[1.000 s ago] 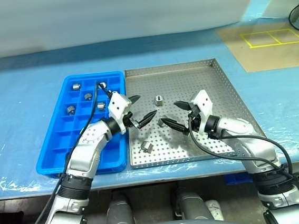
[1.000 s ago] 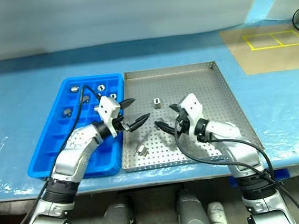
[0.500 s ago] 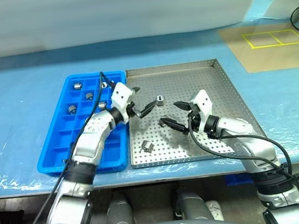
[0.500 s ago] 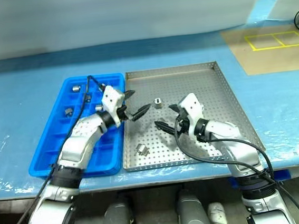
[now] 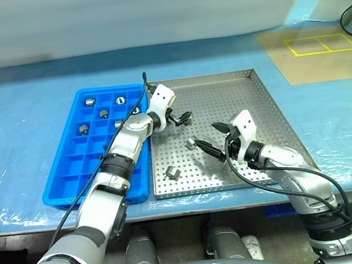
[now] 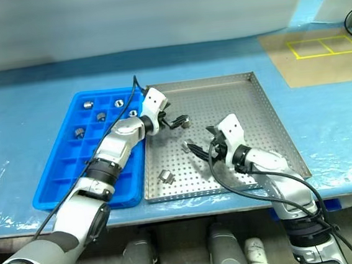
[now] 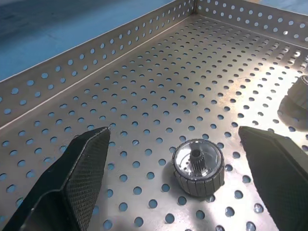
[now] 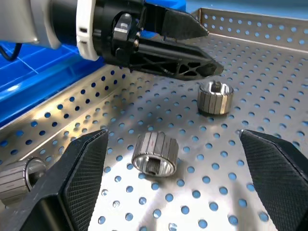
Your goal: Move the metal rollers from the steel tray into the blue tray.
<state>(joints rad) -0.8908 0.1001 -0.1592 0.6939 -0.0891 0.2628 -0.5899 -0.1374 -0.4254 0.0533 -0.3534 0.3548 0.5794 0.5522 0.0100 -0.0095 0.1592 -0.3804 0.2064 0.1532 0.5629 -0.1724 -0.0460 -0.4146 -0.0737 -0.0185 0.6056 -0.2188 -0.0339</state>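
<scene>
**Both grippers spread over the steel tray, rollers loose beneath them**

The steel tray lies on a blue-covered table, with the blue tray touching its side at 9 o'clock. Three metal rollers remain on the perforated floor. One roller stands upright near the tray's middle, towards 12 o'clock. A second roller lies tipped on its side just below it, towards 6 o'clock. A third roller sits at about 7 o'clock, near the front rim and close to the blue tray.

The left gripper reaches in from 9 o'clock, its two black fingers spread wide with nothing between them but the upright roller, which stands on the floor and touches neither finger. In the left wrist view that roller shows its ribbed side and central hole.

The right gripper comes in from 4 o'clock, fingers likewise spread and empty. The tipped roller lies on the floor between them; from the head views its lower fingertip seems to sit very near that roller, though contact cannot be confirmed.

Six rollers rest singly in compartments at the far end of the blue tray, around 12 o'clock; one of them is partly hidden by the left arm.
</scene>
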